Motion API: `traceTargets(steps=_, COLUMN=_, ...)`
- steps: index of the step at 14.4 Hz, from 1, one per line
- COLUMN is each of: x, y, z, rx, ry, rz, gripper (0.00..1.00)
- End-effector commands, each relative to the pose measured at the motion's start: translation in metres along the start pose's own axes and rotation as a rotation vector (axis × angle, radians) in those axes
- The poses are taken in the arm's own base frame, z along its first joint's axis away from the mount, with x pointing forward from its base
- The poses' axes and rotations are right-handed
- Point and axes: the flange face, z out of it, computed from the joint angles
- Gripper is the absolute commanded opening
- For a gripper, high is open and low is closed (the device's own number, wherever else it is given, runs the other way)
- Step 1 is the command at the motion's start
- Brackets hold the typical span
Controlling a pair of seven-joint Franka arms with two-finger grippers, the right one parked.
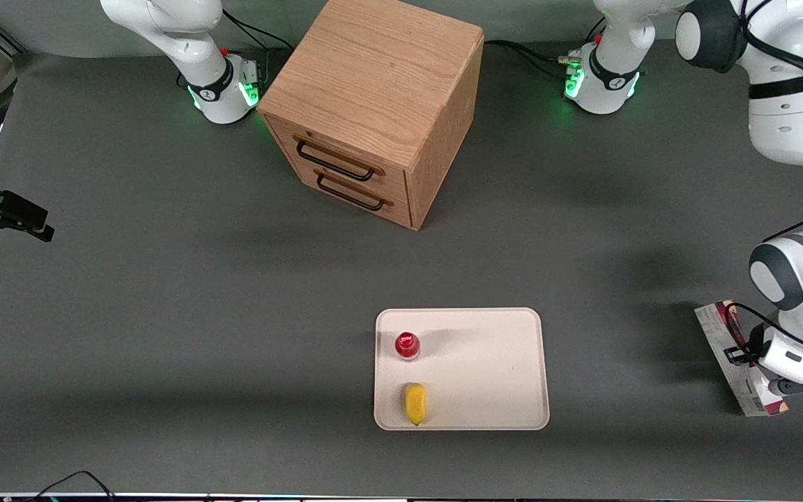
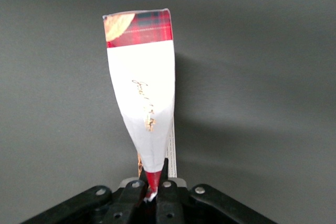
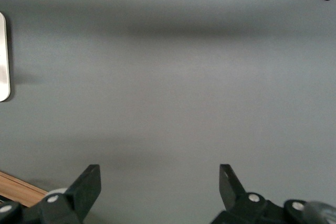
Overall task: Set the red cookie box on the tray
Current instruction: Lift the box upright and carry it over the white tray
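The red cookie box [image 1: 725,348], long and narrow with dark red and white panels, is at the working arm's end of the table, well to the side of the tray [image 1: 499,369]. My left gripper [image 1: 757,362] is shut on the box, its wrist covering part of it. In the left wrist view the box [image 2: 142,93] stands out from between the fingers [image 2: 165,182], which pinch its red end; my gripper [image 2: 153,184] holds it above the grey table. The tray is cream-white with a low rim.
On the tray stand a small red-capped bottle [image 1: 407,345] and a yellow object [image 1: 415,403]. A wooden drawer cabinet [image 1: 373,104] stands farther from the front camera. The tray's edge shows in the right wrist view [image 3: 3,56].
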Motion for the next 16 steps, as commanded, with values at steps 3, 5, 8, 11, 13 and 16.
traceTargets(steps=3, x=0.027, y=0.021, z=-0.129, rx=-0.021, ry=-0.084, rz=0.047, gripper=0.00)
traceTargets(steps=5, x=0.030, y=0.048, z=-0.172, rx=-0.012, ry=-0.113, rz=0.055, gripper=0.00)
traceTargets(steps=8, x=0.026, y=0.095, z=-0.226, rx=-0.044, ry=-0.130, rz=0.039, gripper=0.00)
traceTargets(steps=11, x=0.011, y=0.158, z=-0.259, rx=-0.086, ry=-0.120, rz=0.071, gripper=0.00)
traceTargets(steps=13, x=-0.003, y=0.212, z=-0.265, rx=-0.066, ry=-0.105, rz=0.063, gripper=0.00)
traceTargets(steps=16, x=-0.027, y=0.292, z=-0.262, rx=-0.056, ry=-0.079, rz=0.077, gripper=0.00)
